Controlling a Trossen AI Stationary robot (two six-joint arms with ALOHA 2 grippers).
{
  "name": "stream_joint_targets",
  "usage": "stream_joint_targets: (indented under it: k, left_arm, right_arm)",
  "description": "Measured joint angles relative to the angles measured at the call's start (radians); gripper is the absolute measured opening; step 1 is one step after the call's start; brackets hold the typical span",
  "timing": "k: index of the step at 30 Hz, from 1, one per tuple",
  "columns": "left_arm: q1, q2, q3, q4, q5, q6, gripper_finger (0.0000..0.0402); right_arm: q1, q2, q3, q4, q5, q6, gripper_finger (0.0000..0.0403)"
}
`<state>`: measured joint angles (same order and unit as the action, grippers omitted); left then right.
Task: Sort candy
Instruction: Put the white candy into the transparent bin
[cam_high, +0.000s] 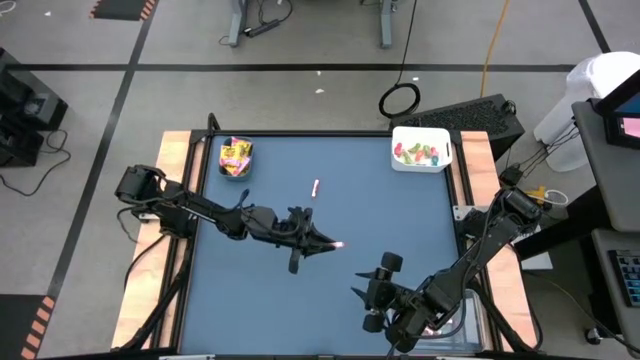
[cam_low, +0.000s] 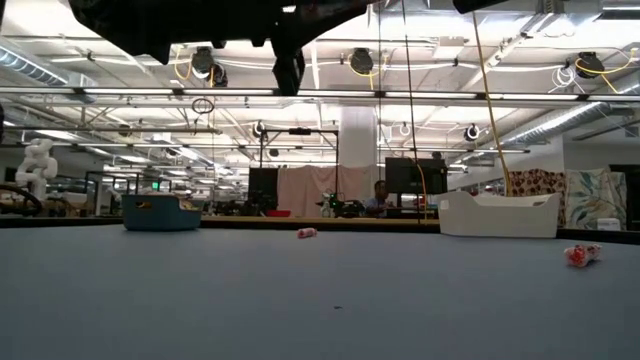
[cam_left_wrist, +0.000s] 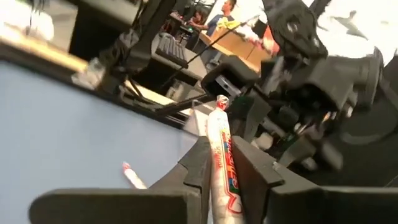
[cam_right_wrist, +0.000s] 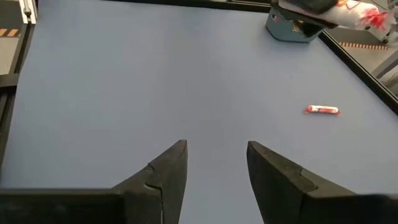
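Right now, the call from the table:
Left gripper (cam_left_wrist: 222, 165): fingers pinched on a pink-white stick candy (cam_left_wrist: 221, 155), held by its lower half so the free end pokes out ahead, ready to drop cleanly
Where it hangs: up over the middle of the blue table (cam_high: 260, 300), the stick's tip glowing at the claw's end in the high view
Right gripper (cam_right_wrist: 214, 168): fingers spread, nothing between them, parked near the front edge, waiting
Loose candy: one more stick (cam_high: 315, 186) lying on the mat, apart from both claws
Bins: teal bin (cam_high: 236, 158) with yellow packets at back left, white bin (cam_high: 421, 148) with green and red pieces at back right
Judgement: neither bin shows sticks, so the destination is unclear
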<state>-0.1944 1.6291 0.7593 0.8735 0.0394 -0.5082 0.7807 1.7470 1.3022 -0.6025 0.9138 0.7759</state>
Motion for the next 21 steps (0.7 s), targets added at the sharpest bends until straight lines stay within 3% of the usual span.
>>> stream_joint_targets:
  k: [12, 21]
  left_arm:
    - [0.000, 0.000, 0.000, 0.005, -0.050, 0.878, 0.0057]
    - [-0.014, 0.000, 0.000, -0.002, -0.053, 1.223, 0.0057]
  right_arm:
    - [-0.003, 0.000, 0.000, -0.007, 0.040, -0.134, 0.0157]
    - [-0.031, 0.000, 0.000, 0.000, 0.165, -0.358, 0.0157]
